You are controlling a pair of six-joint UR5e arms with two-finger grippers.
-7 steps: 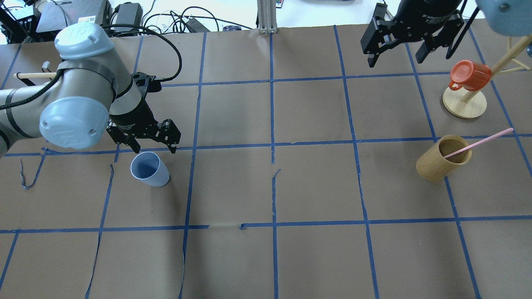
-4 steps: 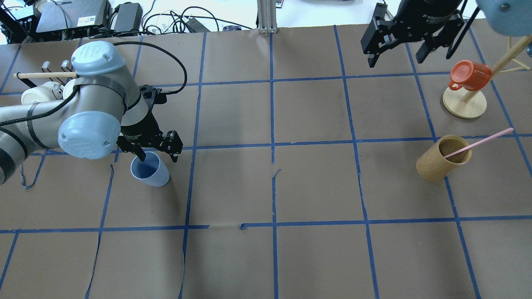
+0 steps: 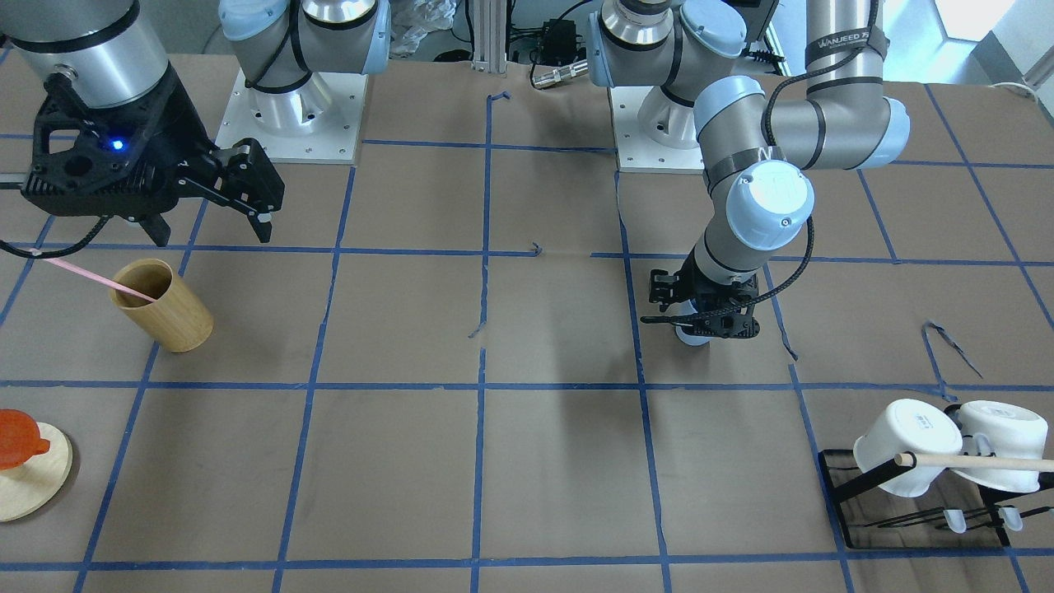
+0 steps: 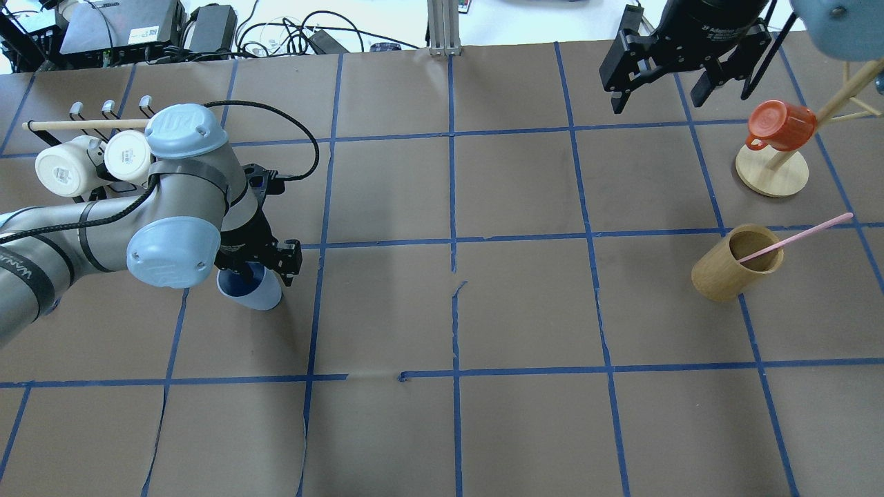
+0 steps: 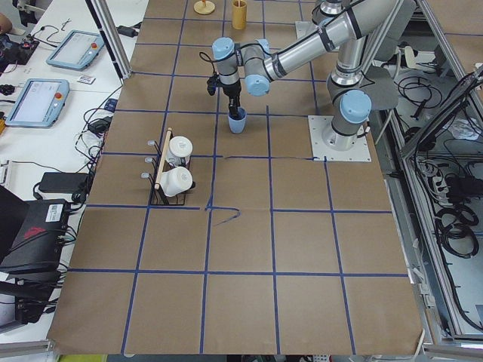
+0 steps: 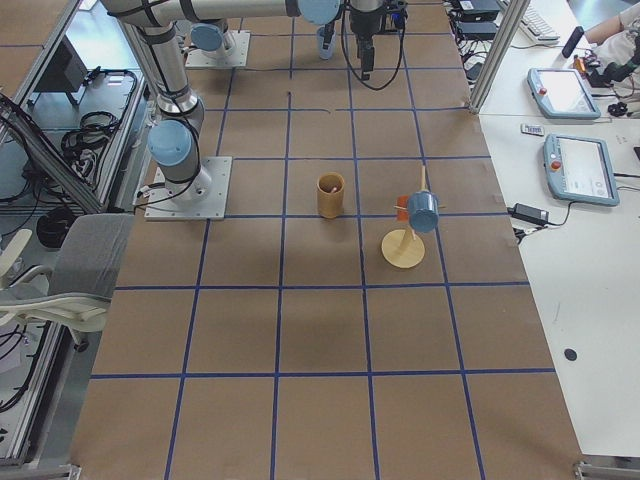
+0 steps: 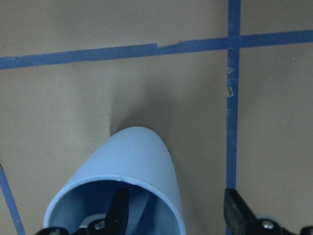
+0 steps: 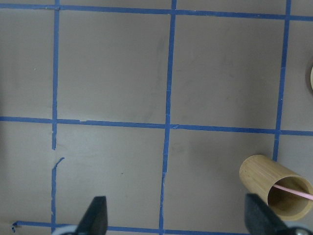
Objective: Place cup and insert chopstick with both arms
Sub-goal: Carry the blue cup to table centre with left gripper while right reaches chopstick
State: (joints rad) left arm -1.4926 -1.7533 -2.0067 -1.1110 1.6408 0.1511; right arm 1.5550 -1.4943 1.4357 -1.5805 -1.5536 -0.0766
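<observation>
Cup approx half under left gripper, rim partly obscured

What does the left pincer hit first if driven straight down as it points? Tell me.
The left pincer straddles the wall of the cup, one finger inside. Driven down, that finger likely meets the cup's floor first, the outer one the table; depth is unclear.

Light blue cup, pale pink chopstick, blue-gridded brown table.
</observation>
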